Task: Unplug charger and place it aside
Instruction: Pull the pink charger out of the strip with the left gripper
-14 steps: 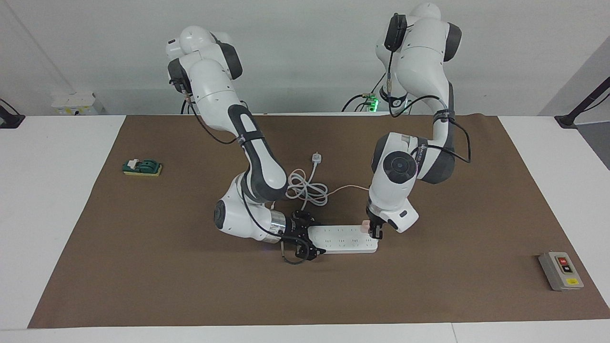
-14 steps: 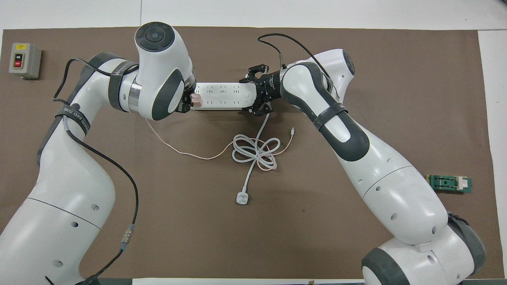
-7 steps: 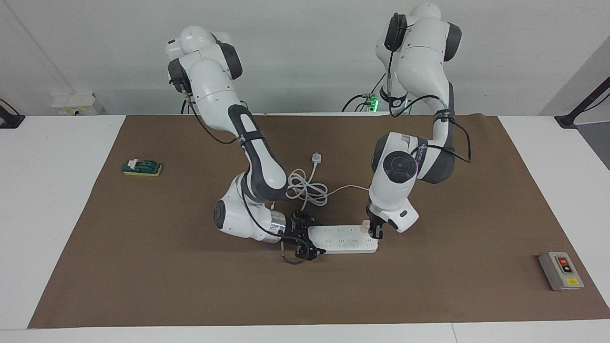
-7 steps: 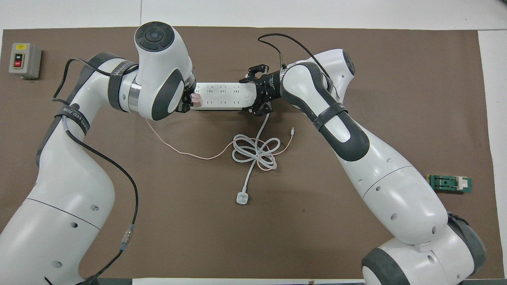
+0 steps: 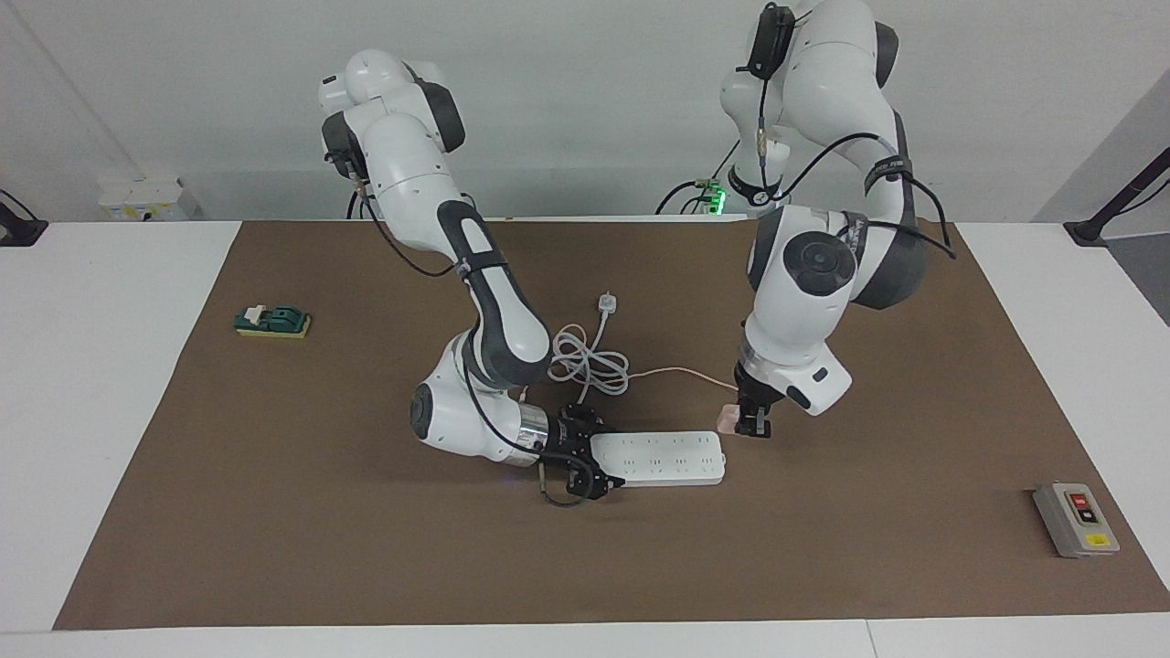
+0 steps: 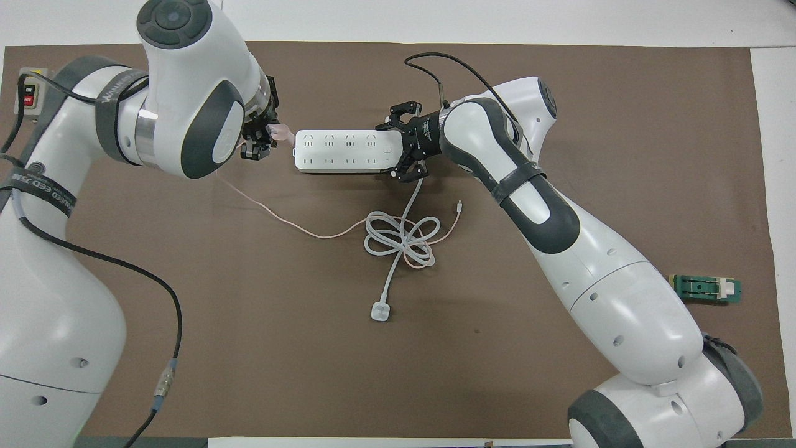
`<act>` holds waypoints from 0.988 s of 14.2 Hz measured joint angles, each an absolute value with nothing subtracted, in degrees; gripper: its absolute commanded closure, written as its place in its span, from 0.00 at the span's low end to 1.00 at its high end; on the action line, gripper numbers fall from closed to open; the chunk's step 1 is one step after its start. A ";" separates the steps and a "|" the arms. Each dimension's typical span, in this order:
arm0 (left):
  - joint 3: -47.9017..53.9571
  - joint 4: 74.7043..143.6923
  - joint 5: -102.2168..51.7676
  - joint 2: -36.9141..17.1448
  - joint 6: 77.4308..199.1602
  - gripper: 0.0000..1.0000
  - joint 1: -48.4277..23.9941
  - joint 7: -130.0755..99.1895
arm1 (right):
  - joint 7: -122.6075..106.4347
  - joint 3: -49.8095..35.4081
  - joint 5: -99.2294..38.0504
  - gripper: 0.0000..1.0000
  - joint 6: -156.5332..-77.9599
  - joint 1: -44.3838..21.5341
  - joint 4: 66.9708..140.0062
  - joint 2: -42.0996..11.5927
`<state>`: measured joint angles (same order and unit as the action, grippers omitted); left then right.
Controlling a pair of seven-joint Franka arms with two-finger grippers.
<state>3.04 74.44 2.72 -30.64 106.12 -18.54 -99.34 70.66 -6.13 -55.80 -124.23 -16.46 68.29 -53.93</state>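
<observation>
Two Franka arms work over one brown mat [image 5: 274,512] on a white table [image 5: 91,384]; the left gripper [image 5: 751,424], fingers clamped on the pale pink charger [image 5: 728,417], hangs in the air just off the power strip's end that faces the left arm's side, the charger clear of the sockets; its one thin pink cable [image 6: 273,214] trails down to the mat and runs toward the middle, ending in a small connector [image 6: 459,203]. The right gripper [image 5: 585,461] lies low at the strip's other end, its fingers set on either side of the one white power strip [image 5: 660,457], which lies flat near the middle of the mat.

One white plug [image 6: 380,311] on a thick coiled white cord [image 6: 399,239] lies between the strip and the robots' edge; the pink cable crosses that coil. One grey switch box [image 5: 1075,519] with a red and a black button sits near the mat's corner at the left arm's end, away from the robots; one green block [image 5: 273,321] with a white piece rests near the mat's edge at the right arm's end. White walls [image 5: 585,110] close the room; a green light [image 5: 718,196] glows by the left arm's base.
</observation>
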 measured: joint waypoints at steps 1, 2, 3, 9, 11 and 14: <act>3.08 74.54 2.62 -30.72 106.10 1.00 -18.50 -99.30 | 70.65 -6.13 -55.80 0.71 -124.23 -16.46 68.29 -53.93; 3.18 74.67 2.60 -30.92 106.10 1.00 -18.51 -99.30 | 70.65 -6.13 -55.80 0.64 -124.23 -16.47 68.29 -53.93; 3.28 74.72 2.60 -31.17 106.10 1.00 -18.51 -99.30 | 70.64 -6.13 -55.80 0.61 -124.23 -16.47 68.29 -53.93; 3.30 74.70 2.60 -31.57 106.08 1.00 -18.46 -93.14 | 70.63 -6.11 -55.80 0.00 -124.24 -16.49 68.29 -53.93; 3.20 74.70 2.60 -31.57 105.70 1.00 -18.37 -87.15 | 69.40 -6.13 -55.78 0.00 -125.72 -17.39 68.32 -54.26; 2.96 74.73 2.61 -31.47 104.18 1.00 -18.06 -77.43 | 69.34 -6.13 -55.78 0.00 -128.18 -18.59 68.30 -54.66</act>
